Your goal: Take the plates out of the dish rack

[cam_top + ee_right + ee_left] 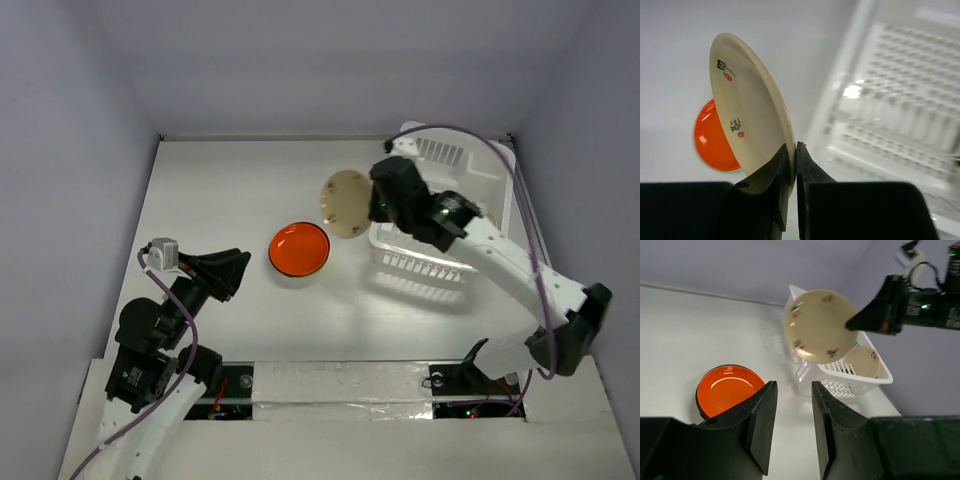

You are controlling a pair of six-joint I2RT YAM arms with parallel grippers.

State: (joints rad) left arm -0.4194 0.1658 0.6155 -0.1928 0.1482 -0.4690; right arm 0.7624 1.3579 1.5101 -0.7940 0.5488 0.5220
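The right jaws were clenched on the lower rim of a cream plate. The plate stood on edge and tilted in the left half of the right wrist view, with small dark and red marks on its face. In the top view it hung in the air at the centre of the frame, just left of the rack, with the right arm reaching across the rack from the lower right. The rack sat on the bench at the upper right of that view, close to the far right corner.

An orange plate lay flat on the bench below and left of the held plate, apart from both it and the rack.

In the left wrist view a second cream plate leaned inside the rack, right of centre, behind the lattice wall.

The left jaws stood released at the bottom of the left wrist view, with a narrow gap between them and nothing in it. In the top view the left arm sat at the lower left, its tip near the orange plate but not touching it
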